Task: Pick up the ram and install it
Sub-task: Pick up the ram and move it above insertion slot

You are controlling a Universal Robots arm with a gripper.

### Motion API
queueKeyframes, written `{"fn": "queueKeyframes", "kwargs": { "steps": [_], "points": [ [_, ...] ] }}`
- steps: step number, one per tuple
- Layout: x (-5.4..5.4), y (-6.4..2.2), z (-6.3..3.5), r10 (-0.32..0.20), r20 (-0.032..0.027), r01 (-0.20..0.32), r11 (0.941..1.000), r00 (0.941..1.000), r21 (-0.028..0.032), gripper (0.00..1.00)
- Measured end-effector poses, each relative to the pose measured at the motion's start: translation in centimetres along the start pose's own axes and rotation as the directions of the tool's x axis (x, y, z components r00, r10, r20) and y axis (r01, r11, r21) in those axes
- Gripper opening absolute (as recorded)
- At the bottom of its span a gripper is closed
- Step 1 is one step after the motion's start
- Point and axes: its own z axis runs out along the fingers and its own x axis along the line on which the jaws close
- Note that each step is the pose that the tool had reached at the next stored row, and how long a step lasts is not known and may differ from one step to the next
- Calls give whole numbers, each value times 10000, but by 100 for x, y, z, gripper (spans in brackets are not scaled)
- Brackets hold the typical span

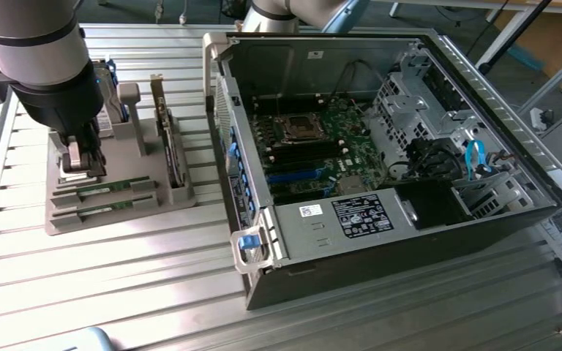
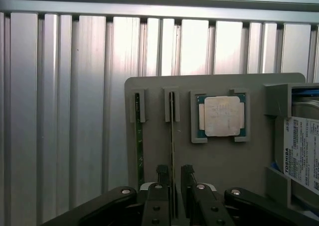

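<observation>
pincer (image 2: 174, 172): fingers apart, straddling the ram, not clamped on it | ram (image 2: 172, 121): on edge in its slot of the grey holder (image 2: 219, 161) on the bench (image 2: 75, 111) | beside it: second stick (image 2: 138, 141) one side, processor (image 2: 222, 115) the other | computer case (image 1: 388, 212): open, on the exterior view's right of the holder

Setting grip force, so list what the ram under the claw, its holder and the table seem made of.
Ram: likely fibreglass circuit board, matte; thin green edge.
Holder: probably plastic, maybe printed; uniform flat grey, no glare.
Table: metal, likely aluminium, satin; ribbed slats with bright streaked reflections.
</observation>
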Motion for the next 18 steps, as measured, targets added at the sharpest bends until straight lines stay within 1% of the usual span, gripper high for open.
{"fn": "queueKeyframes", "kwargs": {
  "steps": [8, 18],
  "points": [
    [19, 0, 2, -1, 1, 1, 10000, 10000, 1, 24],
    [120, 5, 2, 0, 4, 0, 10000, 10000, 1, 24]
  ]
}}
